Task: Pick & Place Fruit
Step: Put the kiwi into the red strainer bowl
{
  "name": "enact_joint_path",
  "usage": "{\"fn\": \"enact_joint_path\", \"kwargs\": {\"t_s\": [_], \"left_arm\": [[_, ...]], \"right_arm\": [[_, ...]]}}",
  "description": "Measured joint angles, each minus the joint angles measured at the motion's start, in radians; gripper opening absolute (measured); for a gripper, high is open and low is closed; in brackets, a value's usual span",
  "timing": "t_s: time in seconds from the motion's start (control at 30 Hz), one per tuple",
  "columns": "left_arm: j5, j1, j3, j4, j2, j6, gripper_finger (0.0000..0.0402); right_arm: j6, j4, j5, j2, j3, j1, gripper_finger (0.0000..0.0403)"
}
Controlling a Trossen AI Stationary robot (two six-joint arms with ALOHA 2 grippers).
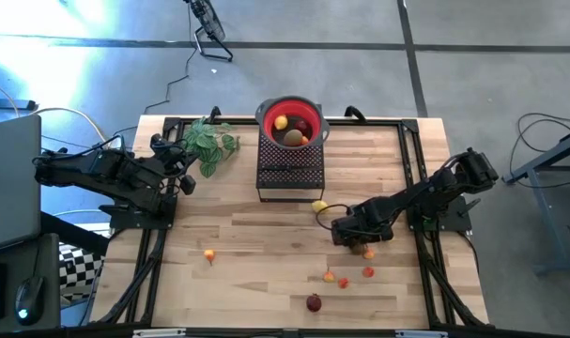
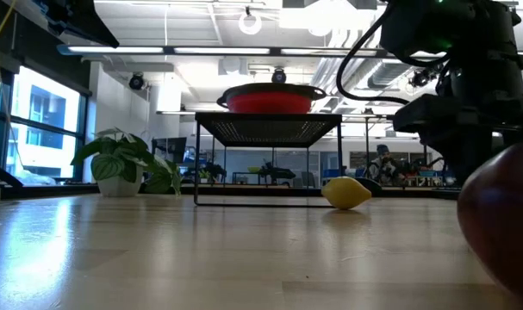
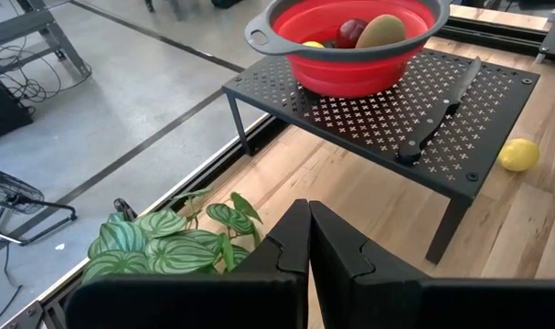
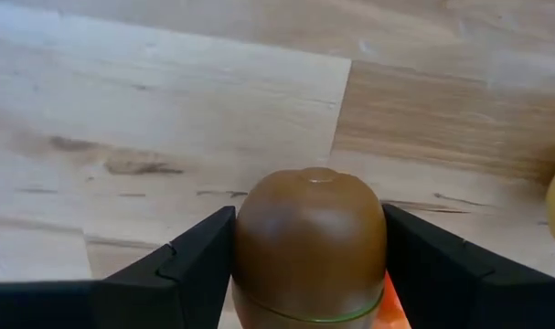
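Observation:
A brown oval fruit (image 4: 309,242) stands between the fingers of my right gripper (image 1: 358,237), which points down at the table right of centre and is shut on it. A small orange fruit (image 1: 368,252) lies right beside it. A lemon (image 1: 319,206) rests on the table near the stand. More small fruit lie loose: an orange one (image 1: 209,254), tiny red ones (image 1: 344,282) and a dark red ball (image 1: 314,302). A red bowl (image 1: 289,122) holding several fruit sits on a black perforated stand (image 1: 289,174). My left gripper (image 3: 309,242) waits shut above the leafy sprig (image 1: 209,143). My right gripper pinches the brown oval fruit between its two fingers, one on each of its opposite sides (image 4: 245,251). The fingers come from above, pointing down. The fruit stands upright with its rounded end toward the wrist. I cannot tell whether its underside still rests on the table.
A black-handled knife (image 3: 437,114) lies on the stand beside the bowl. A dark frame runs along the table's edges (image 1: 411,169). Bare wood lies at the table's near left (image 1: 256,282).

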Motion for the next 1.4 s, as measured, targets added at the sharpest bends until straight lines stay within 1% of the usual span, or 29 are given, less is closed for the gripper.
{"fn": "enact_joint_path", "kwargs": {"t_s": [0.2,0.43,0.67,0.93,1.2,1.4], "left_arm": [[0.000,0.000,0.000,0.000,0.000,0.000,0.0000],[0.000,0.000,0.000,0.000,0.000,0.000,0.0000],[0.000,0.000,0.000,0.000,0.000,0.000,0.0000],[0.001,0.000,0.000,0.000,0.000,0.000,0.0000],[0.002,0.000,0.000,0.000,0.000,0.000,0.0000],[0.003,0.000,0.000,0.000,0.000,0.000,0.0000]], "right_arm": [[-0.035,0.044,-0.011,0.000,0.000,0.000,0.0242],[-0.119,0.165,0.018,0.000,0.000,-0.030,0.0240],[-0.225,0.368,0.004,0.000,0.000,-0.093,0.0242],[-0.293,0.567,-0.095,0.000,0.000,-0.162,0.0243],[-0.372,0.805,-0.091,0.000,0.000,-0.192,0.0241],[-0.385,0.984,-0.091,0.000,0.000,-0.189,0.0241]]}}
